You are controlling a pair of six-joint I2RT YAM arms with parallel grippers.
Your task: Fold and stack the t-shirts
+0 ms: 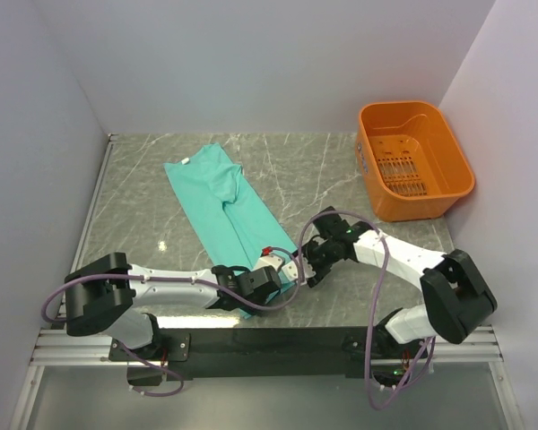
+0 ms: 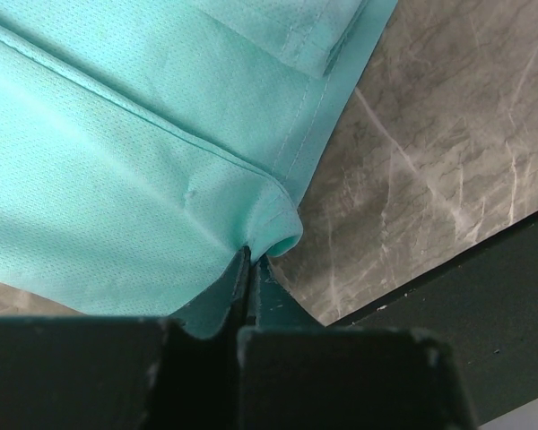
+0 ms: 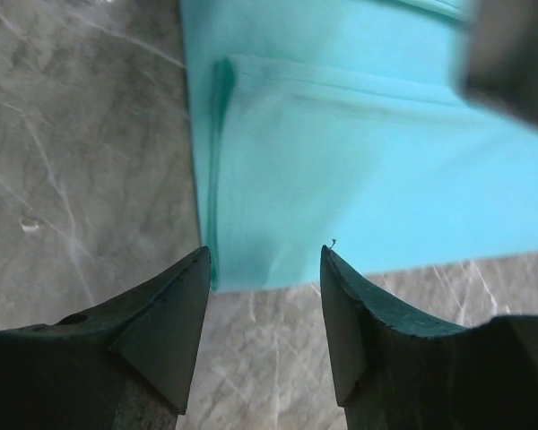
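T-shirt (image 1: pixel 224 210) lay on the table (image 1: pixel 341 179), folded into a long narrow strip running from far left to near centre. Left gripper (image 2: pixel 249 269) was clenched on a near hem corner, with cloth bunched at the jaws. Right gripper (image 3: pixel 264 260) stood released, its fingers just short of the near edge and not touching it. Judged: light, limp cloth that will sag and slide; best taken by the doubled hem edges. Collar end too small to read; layers under the fold hidden.

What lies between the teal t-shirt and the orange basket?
Only bare marble tabletop separates the t-shirt from the basket, seen in the top view.
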